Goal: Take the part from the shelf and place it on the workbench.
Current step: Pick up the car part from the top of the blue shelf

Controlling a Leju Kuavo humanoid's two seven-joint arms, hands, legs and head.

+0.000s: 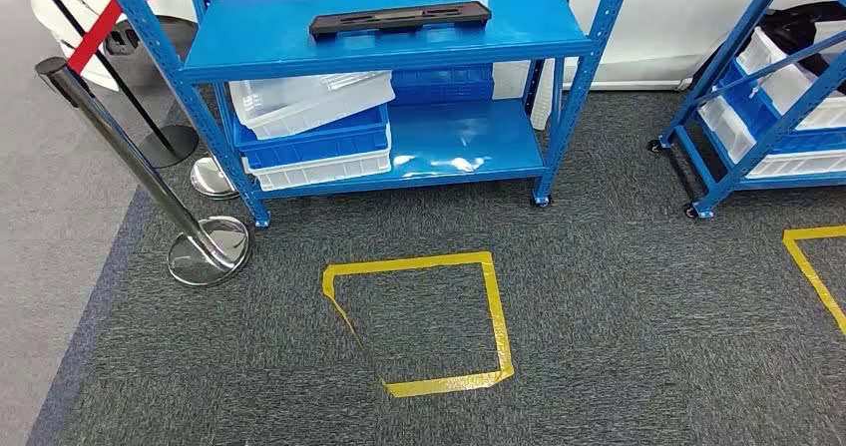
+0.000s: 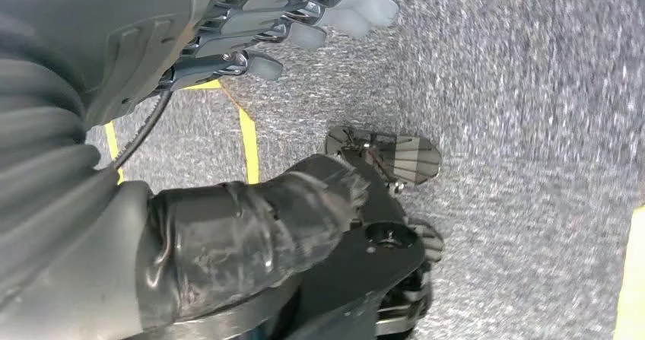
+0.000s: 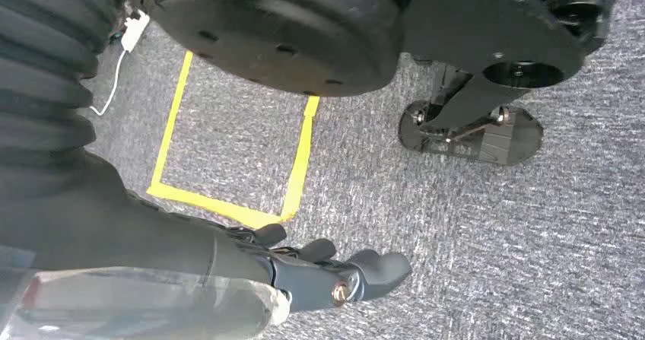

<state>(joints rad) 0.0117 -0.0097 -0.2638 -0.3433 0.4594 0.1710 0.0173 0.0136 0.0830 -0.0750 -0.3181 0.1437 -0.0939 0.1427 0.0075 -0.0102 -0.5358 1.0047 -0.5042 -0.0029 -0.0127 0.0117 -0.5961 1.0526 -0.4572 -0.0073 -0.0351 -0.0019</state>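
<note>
On the top deck of the blue steel shelf (image 1: 249,62) lies the long black moulded plastic part (image 1: 399,18); I judge it stiff, light, best gripped mid-length; my left hand (image 2: 304,17) and right hand (image 3: 335,268) hang empty, fingers loosely apart.

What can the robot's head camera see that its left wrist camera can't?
Head view: the blue shelf with the black part on top, bins beneath, and a chrome post.

Left wrist view: the left hand, hanging above the floor and holding nothing.

Both: grey carpet and yellow tape.
</note>
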